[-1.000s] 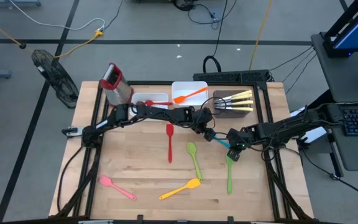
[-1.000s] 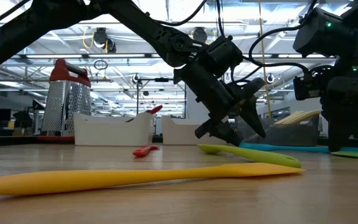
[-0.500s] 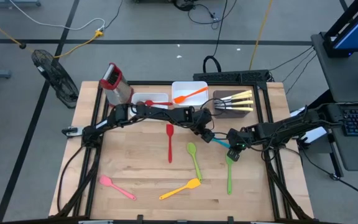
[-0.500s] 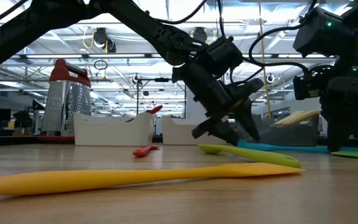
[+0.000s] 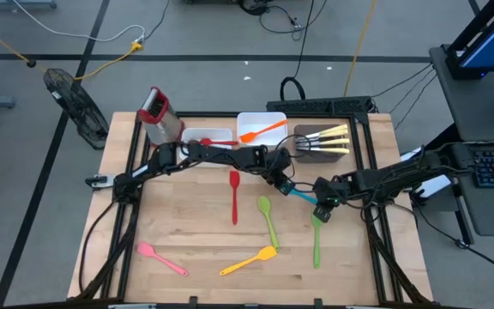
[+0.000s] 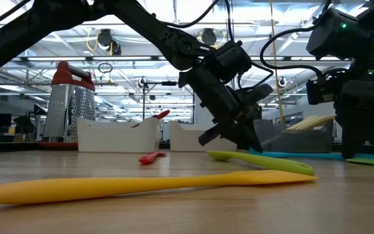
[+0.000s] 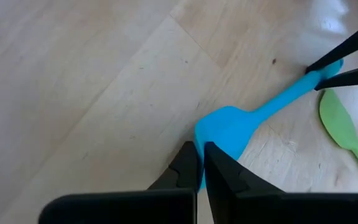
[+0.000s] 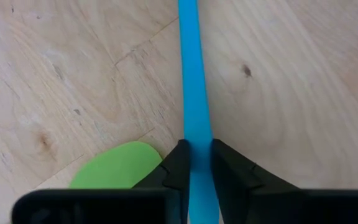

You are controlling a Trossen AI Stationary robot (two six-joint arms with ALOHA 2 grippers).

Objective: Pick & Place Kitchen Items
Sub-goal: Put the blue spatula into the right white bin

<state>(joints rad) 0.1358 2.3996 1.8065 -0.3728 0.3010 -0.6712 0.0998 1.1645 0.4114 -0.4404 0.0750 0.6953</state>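
While the wooden worktop (image 5: 187, 232) holds most of the utensils loose, two of them lie at its near left: a pink spatula (image 5: 161, 258) and, further right, a yellow spatula (image 5: 249, 261), which fills the foreground of the low view as a long blurred band. A red-topped metal box (image 5: 155, 112) stands at the far left corner, beside a white tray (image 5: 202, 136) holding a red utensil that is partly hidden by the left arm. A red spatula (image 5: 234, 196) lies mid-worktop, a second white tray (image 5: 262, 125) carries an orange spatula (image 5: 262, 130), and a light green spoon (image 5: 268, 220) lies right of the red one.

The left claw (image 5: 281, 182) is pinched nearly shut on the broad head of a blue spatula (image 7: 253, 117), its tips closing over the blade's edge so the contact itself is covered. The right claw (image 5: 322, 206) grips the same spatula's handle between narrowly parted fingers (image 8: 178, 163). From above, only a short blue stretch shows between the two claws. A darker green spatula (image 5: 316, 236) lies just beside the right claw, its head partly under it. A dark tray (image 5: 307, 150) at the far right holds pale-handled knives (image 5: 328, 139).
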